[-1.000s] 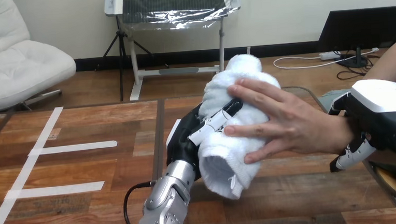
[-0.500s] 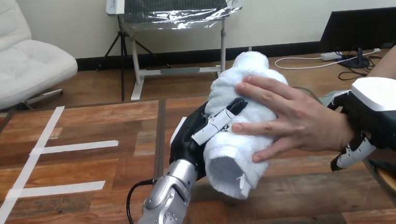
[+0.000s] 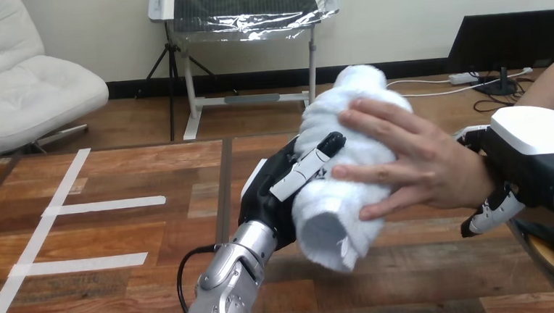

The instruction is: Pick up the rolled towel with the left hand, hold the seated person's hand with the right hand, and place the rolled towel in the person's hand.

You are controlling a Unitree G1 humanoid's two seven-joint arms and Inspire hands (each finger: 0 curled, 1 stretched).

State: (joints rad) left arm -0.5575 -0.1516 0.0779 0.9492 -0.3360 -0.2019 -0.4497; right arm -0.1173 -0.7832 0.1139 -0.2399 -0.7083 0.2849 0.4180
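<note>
A white rolled towel (image 3: 344, 174) is held up above the table's middle, tilted with its open end toward me. My left hand (image 3: 280, 189) is shut on it from the left side, a finger (image 3: 311, 162) lying across its front. The person's hand (image 3: 412, 163) comes in from the right and lies over the towel's right side with its fingers spread on it. My right hand (image 3: 525, 159) is at the person's wrist, its fingers curled down round it.
The wooden table (image 3: 119, 231) carries white tape strips (image 3: 95, 206) at the left. A black cable (image 3: 183, 275) loops beside my left forearm.
My left hand has carried the towel a little to the right and up, and the person's hand has moved with it. My right hand stays at the wrist.
</note>
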